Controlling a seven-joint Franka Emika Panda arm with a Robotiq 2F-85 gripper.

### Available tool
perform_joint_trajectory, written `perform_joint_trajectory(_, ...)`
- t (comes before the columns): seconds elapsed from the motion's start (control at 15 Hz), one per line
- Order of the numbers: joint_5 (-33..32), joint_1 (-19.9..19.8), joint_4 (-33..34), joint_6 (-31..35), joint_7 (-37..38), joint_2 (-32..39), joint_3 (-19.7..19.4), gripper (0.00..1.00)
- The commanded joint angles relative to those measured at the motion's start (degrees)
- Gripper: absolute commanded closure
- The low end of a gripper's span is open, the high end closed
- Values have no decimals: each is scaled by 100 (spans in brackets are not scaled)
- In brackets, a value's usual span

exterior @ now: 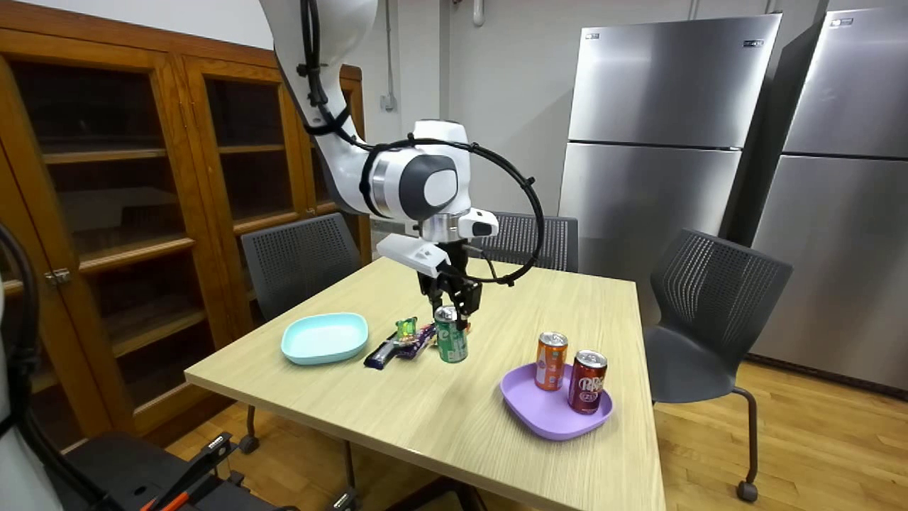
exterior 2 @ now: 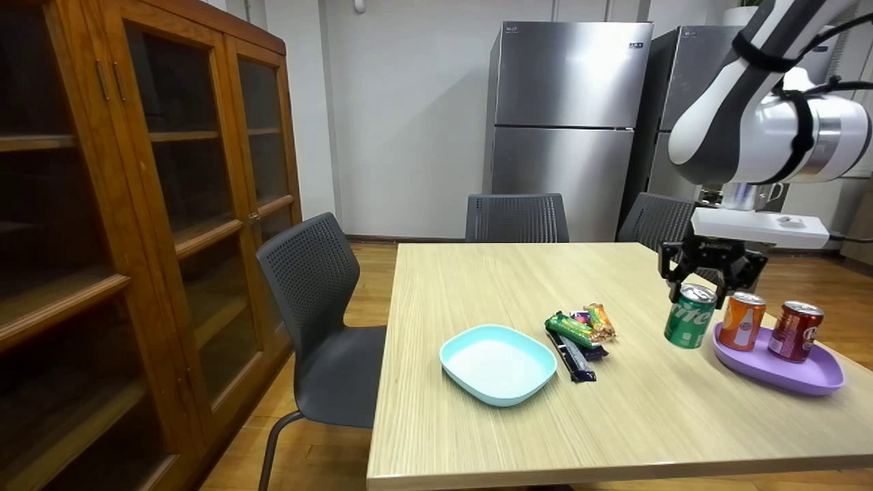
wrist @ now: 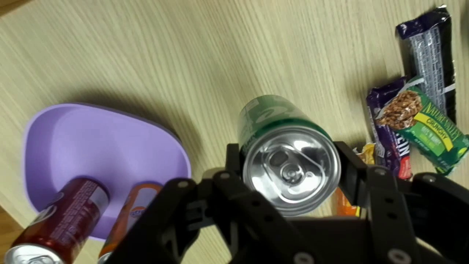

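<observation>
Inside the purple tray (wrist: pixel 110 139), two cans are standing upright: an orange can (exterior: pixel 551 363) and a dark red can (exterior: pixel 588 389). They are placed near each other at one part of the tray, and beside them a wide piece of its floor is seen. In the turquoise dish (exterior 2: pixel 498 361), the floor can be seen from rim to rim. The green can (wrist: pixel 291 157) is located outside both containers, nearly upright; in the wrist view it appears between the purple tray and the wrapped snack bars (exterior 2: pixel 576 332). It is pinched by the gripper (exterior 2: pixel 697 296), whose black fingers (wrist: pixel 233 161) are set against two opposite sides. Its bottom is not touching the table (exterior: pixel 425 411).

The green can is a metal cylinder with a shiny silver lid. Tray and dish are smooth, with rounded corners and low rims. The bars are covered by glossy, crinkled wrappers and are piled partly over one another. On the pale table top, a fine straight grain is seen.

The purple tray is placed near a table edge; the dish is placed near the edge where a grey chair (exterior 2: pixel 314 279) stands.
</observation>
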Motion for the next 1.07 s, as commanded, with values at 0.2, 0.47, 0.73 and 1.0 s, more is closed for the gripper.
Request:
perform_joint_trajectory(0.2, -45, -286, -147, 11, 426, -361, -304, 62)
perform_joint_trajectory(0.47, -34, -449, -33, -32, 542, -271, -487, 62)
perform_joint_trajectory(0.73, -6, -622, 165, -111, 605, -117, -617, 62)
perform_joint_trajectory(1.0, 104, -828, 464, -276, 531, 109, -617, 62)
